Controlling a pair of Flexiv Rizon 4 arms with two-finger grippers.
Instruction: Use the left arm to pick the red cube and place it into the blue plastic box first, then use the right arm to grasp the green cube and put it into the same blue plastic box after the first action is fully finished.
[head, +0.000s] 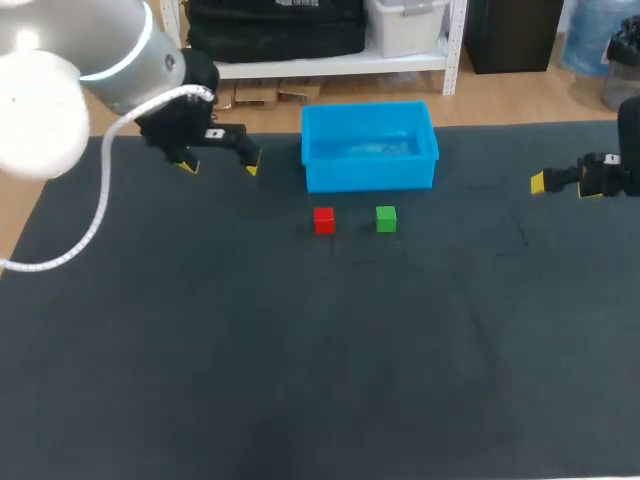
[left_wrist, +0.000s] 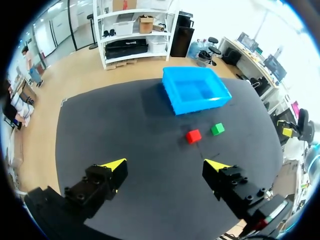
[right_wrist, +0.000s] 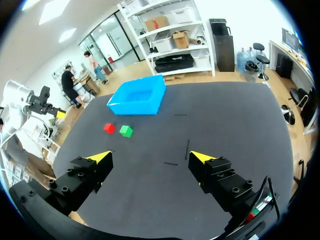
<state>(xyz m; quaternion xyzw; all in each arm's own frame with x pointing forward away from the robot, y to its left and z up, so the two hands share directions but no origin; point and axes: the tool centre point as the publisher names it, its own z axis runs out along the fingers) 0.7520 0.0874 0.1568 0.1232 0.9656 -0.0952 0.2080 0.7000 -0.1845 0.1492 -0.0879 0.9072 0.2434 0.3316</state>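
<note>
- red cube (head: 324, 220) sits on the table (head: 300, 350), just in front of the blue plastic box (head: 370, 175); not touching its front wall
- green cube (head: 386, 219) lies beside it on the right-arm side, in the same row; a clear gap between the two
- judgement: red lies nearer the left arm and green nearer the right, which suits the order set; the gap looks wide enough to let one finger down between the cubes without nudging green
- left gripper (head: 220, 165) hovers above the table, off the box's left end, well apart from the red cube; fingers spread wide, nothing between them
- judgement: open and empty, so the pick of the red cube is not yet begun; the box holds no cube
- right gripper (head: 563, 186) hangs near the table's right edge, well apart from both cubes; fingers open, empty; judgement: parked out of the way until red is in the box
- red cube has no long axis; it rests flat on one face, side faces roughly square to the box's front wall, so either pair of side faces could be gripped
- box is open upward; its long axis runs from the left-arm side to the right-arm side, parallel to the row of cubes
</note>
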